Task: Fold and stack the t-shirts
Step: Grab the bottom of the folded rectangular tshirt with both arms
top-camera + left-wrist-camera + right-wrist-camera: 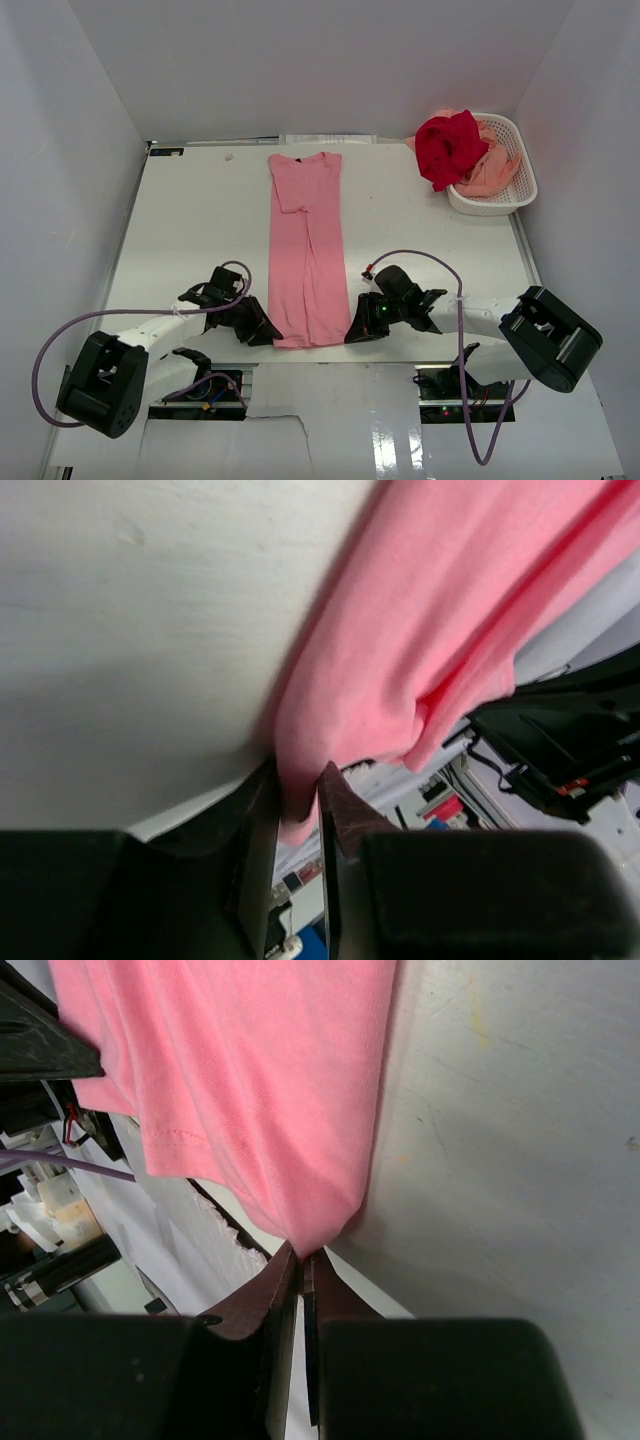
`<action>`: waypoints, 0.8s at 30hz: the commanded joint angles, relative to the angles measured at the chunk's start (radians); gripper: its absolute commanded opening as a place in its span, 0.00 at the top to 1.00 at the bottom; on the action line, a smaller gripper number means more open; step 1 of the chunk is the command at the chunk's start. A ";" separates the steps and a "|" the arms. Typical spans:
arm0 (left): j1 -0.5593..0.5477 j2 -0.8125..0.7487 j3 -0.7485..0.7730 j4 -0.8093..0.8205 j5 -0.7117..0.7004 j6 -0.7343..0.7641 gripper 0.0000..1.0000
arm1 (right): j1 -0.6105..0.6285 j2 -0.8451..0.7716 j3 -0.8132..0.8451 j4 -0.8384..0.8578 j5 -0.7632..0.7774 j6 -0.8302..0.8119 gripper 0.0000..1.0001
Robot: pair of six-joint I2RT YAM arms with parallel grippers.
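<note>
The pink t-shirt lies folded into a long narrow strip down the middle of the table, collar at the far end. My left gripper is at its near left corner. In the left wrist view the jaws are closed around a fold of the pink cloth. My right gripper is at the near right corner, and its tips pinch the corner of the pink hem. A deep red t-shirt and a peach t-shirt lie crumpled in the basket.
A white lattice basket stands at the far right corner of the white table. White walls enclose the table on three sides. Both grippers work at the near edge, with cables and electronics just beyond it.
</note>
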 commanded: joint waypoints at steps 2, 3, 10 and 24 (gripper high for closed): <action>-0.010 0.004 -0.040 0.062 0.021 -0.007 0.76 | -0.003 0.003 0.029 0.005 -0.012 -0.012 0.92; -0.010 0.003 -0.045 0.081 0.029 -0.012 0.81 | -0.003 0.003 0.029 0.005 -0.014 -0.015 0.92; -0.010 0.012 -0.029 0.095 0.056 -0.007 1.00 | -0.003 -0.016 0.036 -0.001 -0.025 -0.019 0.92; -0.008 0.050 0.149 0.002 0.066 0.027 1.00 | -0.007 -0.089 0.206 -0.227 -0.006 -0.119 0.92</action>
